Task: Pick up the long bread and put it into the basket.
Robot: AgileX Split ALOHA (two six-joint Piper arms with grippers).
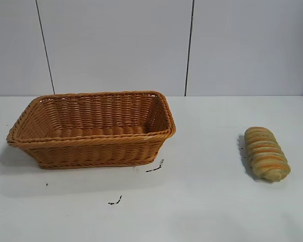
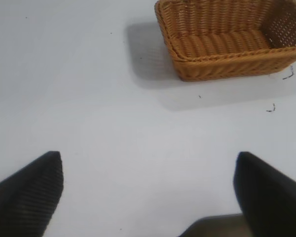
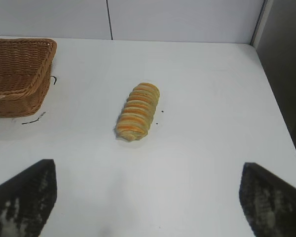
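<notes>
Nothing was done yet: the long bread (image 1: 266, 154) lay on the table (image 1: 207, 201) well apart from the empty basket (image 1: 91, 128), both pincers, left pincer (image 2: 148, 182) and right pincer (image 3: 148, 197), spread wide and holding nothing.

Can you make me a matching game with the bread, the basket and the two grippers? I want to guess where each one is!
Things:
1. bread
2. basket
3. left gripper
4. right gripper

Descriptions:
A. empty, on the table's left side
B. open, above bare table with the bread ahead of it
C. lying on the table's right side, striped
D. open, above bare table with the basket ahead of it

Pairs: 1-C, 2-A, 3-D, 4-B
</notes>
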